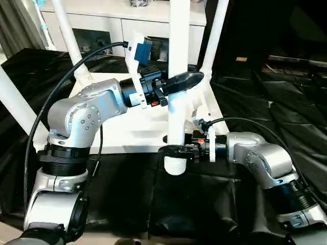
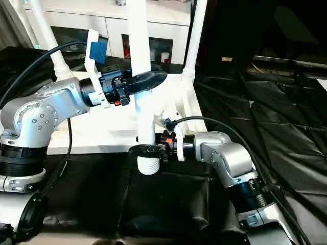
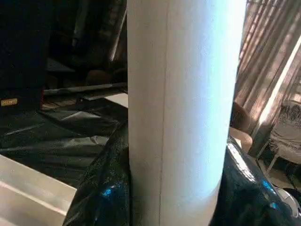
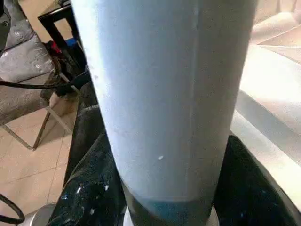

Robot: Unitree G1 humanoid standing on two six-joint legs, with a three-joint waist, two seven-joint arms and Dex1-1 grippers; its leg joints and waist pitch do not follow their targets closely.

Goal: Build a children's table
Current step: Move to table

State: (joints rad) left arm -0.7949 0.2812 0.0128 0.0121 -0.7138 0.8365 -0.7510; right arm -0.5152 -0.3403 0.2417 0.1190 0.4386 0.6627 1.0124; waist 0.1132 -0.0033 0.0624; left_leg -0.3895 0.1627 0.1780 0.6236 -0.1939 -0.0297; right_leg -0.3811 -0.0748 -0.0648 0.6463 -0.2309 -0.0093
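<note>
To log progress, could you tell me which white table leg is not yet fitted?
The upright leg held by both grippers, left gripper high and right gripper low; its threaded end hangs free, unlike those in corner sockets.

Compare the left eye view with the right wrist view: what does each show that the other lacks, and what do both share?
Left eye view alone: the left gripper clamped higher up the held leg, the leg's ribbed lower end, legs already standing in the tabletop, and a cabinet behind.
Right wrist view alone: a grey chair on a tiled floor.
Both: the right gripper closed around the upright leg, and black sheeting.
</note>
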